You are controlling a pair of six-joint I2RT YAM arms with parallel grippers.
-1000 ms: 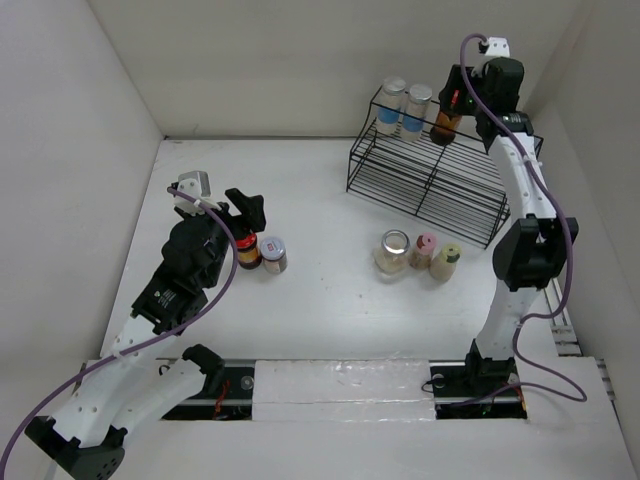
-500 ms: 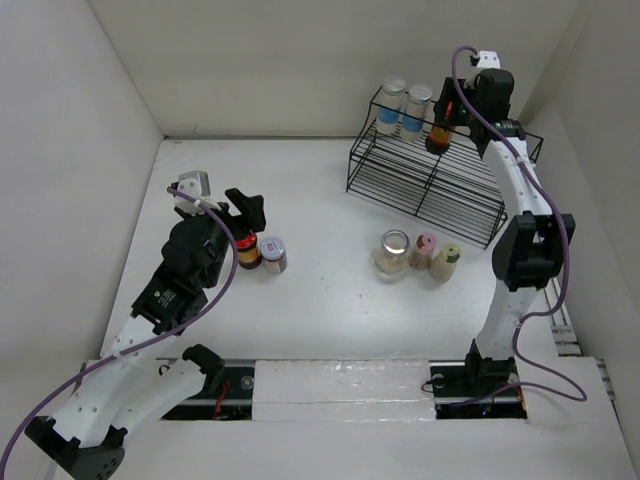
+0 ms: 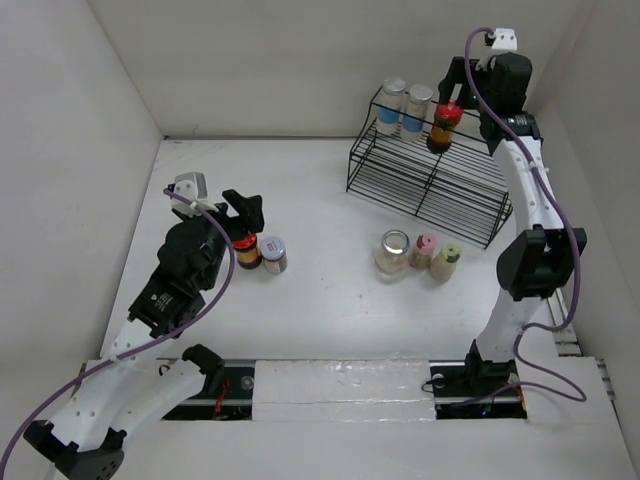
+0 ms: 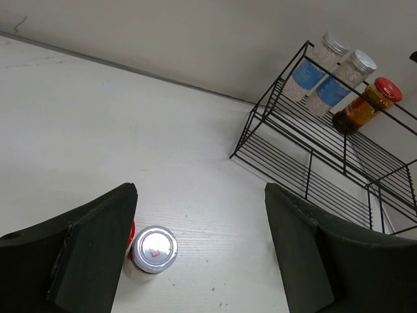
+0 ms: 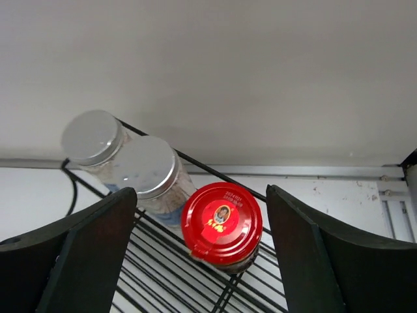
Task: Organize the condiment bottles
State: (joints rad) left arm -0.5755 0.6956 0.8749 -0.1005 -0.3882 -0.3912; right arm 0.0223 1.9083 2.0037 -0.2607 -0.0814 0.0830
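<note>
A red-lidded amber bottle [image 3: 443, 125] stands on the top shelf of the black wire rack [image 3: 430, 185], beside two silver-lidded blue-label bottles [image 3: 404, 107]. My right gripper [image 3: 462, 85] is open just above it, and the red lid [image 5: 221, 225] shows free between its jaws. My left gripper [image 3: 244, 208] is open over the table. Close by stand another red-lidded amber bottle [image 3: 247, 249] and a small silver-lidded jar [image 3: 272, 253], whose lid [image 4: 154, 248] shows by the left finger. A wide clear jar [image 3: 393, 250], a pink-capped bottle [image 3: 424, 249] and a yellow-green-capped bottle [image 3: 446, 261] stand mid-table.
The rack's lower shelves [image 4: 306, 176] are bare wire. White walls close in the table on the left, the back and the right. The rack fills the back right corner.
My right gripper has let go of the red-lidded bottle on the top shelf and risen above it. The left arm has barely moved.
</note>
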